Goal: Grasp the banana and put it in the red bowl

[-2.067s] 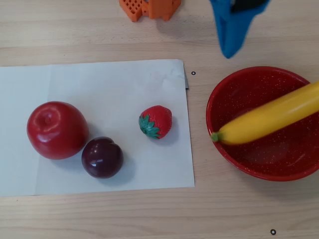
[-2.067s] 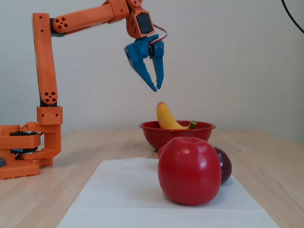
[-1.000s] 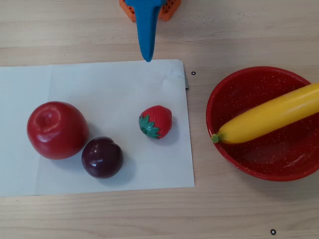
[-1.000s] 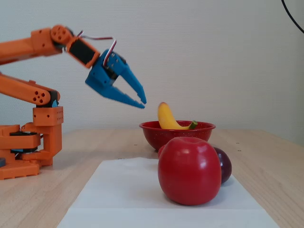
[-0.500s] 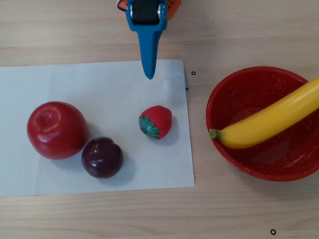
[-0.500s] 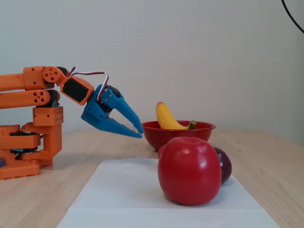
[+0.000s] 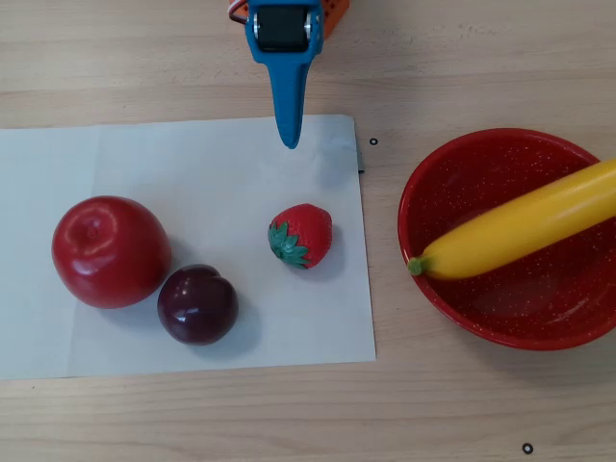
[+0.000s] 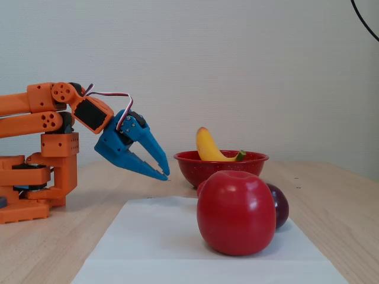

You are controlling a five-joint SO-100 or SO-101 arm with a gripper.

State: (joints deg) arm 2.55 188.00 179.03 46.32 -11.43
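Note:
The yellow banana lies slanted across the red bowl, its green stem tip at the bowl's left rim and its far end running off the right edge of the overhead view. In the fixed view the banana sticks up out of the red bowl. My blue gripper hangs over the top edge of the white paper, well left of the bowl. In the fixed view the gripper is folded low near the arm's base, slightly open and holding nothing.
A white paper sheet carries a red apple, a dark plum and a strawberry. The orange arm base stands at the left of the fixed view. Bare wooden table surrounds the paper.
The arm has swung away from above the bowl, folded back and lowered toward its base. The banana rocked slightly in the bowl.

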